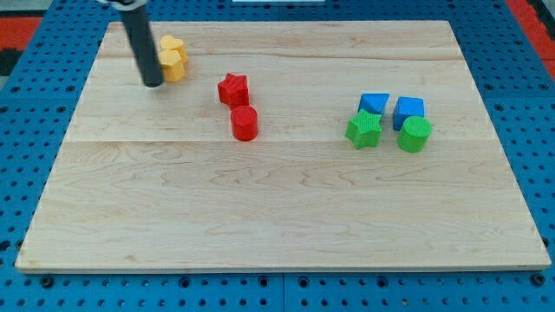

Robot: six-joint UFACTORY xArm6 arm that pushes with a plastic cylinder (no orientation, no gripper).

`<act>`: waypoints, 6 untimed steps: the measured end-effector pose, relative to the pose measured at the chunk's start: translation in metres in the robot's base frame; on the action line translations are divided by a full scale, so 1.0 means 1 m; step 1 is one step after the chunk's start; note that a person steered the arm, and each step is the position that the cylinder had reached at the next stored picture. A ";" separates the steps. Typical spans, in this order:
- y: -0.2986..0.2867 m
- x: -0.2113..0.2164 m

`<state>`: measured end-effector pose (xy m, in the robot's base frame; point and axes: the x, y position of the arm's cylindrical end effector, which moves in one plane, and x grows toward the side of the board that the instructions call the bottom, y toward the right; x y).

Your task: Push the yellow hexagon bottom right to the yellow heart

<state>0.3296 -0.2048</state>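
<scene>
Two yellow blocks touch at the view's top left. The upper one (173, 45) looks like the yellow heart; the lower one (174, 64) looks like the yellow hexagon, though the rod may hide its left edge. My tip (153, 84) rests on the board just left of and slightly below the lower yellow block, close to it or touching it.
A red star (232, 89) and a red cylinder (244, 123) sit at centre left. At the right, two blue blocks (374, 104) (408, 110) stand above a green star (364, 130) and a green cylinder (414, 134). The wooden board (277, 217) lies on blue pegboard.
</scene>
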 end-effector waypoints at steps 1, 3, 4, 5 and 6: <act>0.020 -0.016; 0.150 -0.053; 0.150 -0.044; 0.134 -0.020; 0.081 -0.012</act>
